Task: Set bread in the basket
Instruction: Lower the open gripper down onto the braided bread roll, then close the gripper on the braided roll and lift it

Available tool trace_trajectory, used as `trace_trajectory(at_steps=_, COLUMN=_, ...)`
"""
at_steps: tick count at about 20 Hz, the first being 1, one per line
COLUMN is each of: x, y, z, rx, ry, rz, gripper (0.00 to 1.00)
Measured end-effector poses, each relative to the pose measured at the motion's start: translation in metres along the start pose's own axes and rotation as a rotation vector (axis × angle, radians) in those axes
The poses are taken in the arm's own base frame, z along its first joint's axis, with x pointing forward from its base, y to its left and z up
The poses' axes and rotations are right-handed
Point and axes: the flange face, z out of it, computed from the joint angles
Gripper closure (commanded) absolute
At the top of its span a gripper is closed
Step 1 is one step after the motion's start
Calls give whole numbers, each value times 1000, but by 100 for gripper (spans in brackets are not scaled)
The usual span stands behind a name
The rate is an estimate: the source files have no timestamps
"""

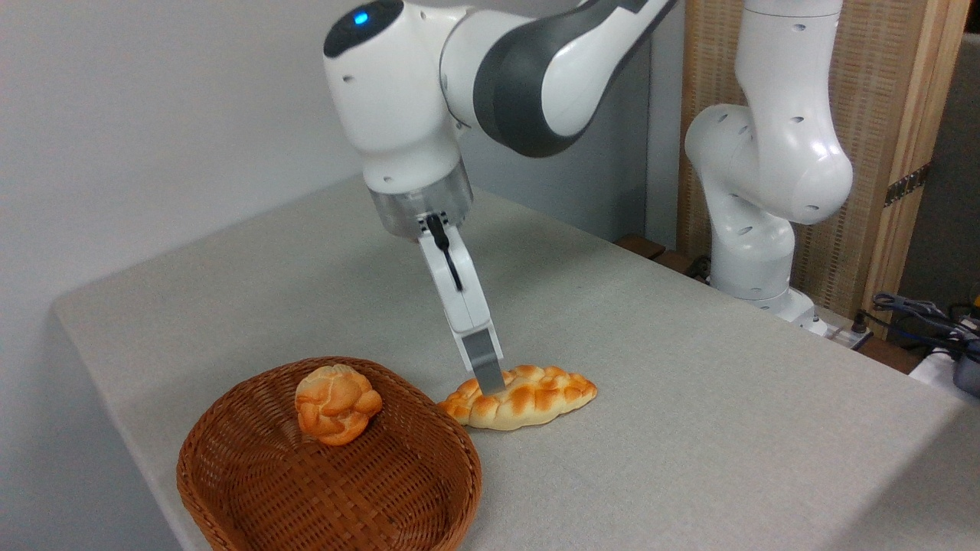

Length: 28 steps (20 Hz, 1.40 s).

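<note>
- Table: a light grey cloth-covered surface is shown; its left corner is seen beside a plain pale wall.
- Basket: a brown woven wicker piece with rounded corners and a thick rim is placed at the near left of the table, partly cut off by the lower edge of the view.
- Small bun: a round, knobbly orange roll is contained in the basket, laid against the far inner wall.
- Bread: a long braided loaf, golden-yellow with toasted bumps and pointed ends, is laid flat on the table just right of the basket; its left tip is found very close to the rim, and contact cannot be confirmed.
- Gripper: the white hand is seen edge-on, angled down and to the right, with its grey fingertip lowered to the upper left portion of the bread. Only one finger is visible, so the width of the claw and any hold on the loaf cannot be told.
- Arm: white and dark grey links are carried above the table, with a blue light shown on the wrist joint.
- Arm base: a white column is mounted past the right table edge, in front of a wooden screen.
- Cables: a loose bundle is seen at the far right.
</note>
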Motion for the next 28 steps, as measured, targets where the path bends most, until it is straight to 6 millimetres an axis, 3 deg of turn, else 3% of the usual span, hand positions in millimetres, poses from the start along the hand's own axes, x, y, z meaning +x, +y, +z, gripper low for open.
trace_trajectory(at_steps=9, x=-9, y=-6, z=29, rx=-37, ry=-15, rz=98, gripper=0)
trace_trajectory(at_steps=21, x=-6, y=-14, z=45, rx=-46, ry=-27, rz=138, gripper=2)
trace_trajectory(at_steps=23, x=-5, y=-14, z=45, rx=-44, ry=-27, rz=140, gripper=14)
trace_trajectory(at_steps=25, x=-4, y=-14, z=45, rx=-44, ry=-27, rz=142, gripper=55)
trace_trajectory(at_steps=26, x=-4, y=-14, z=45, rx=-44, ry=-28, rz=143, gripper=62)
trace_trajectory(at_steps=28, x=-3, y=-14, z=46, rx=-44, ry=-28, rz=144, gripper=62)
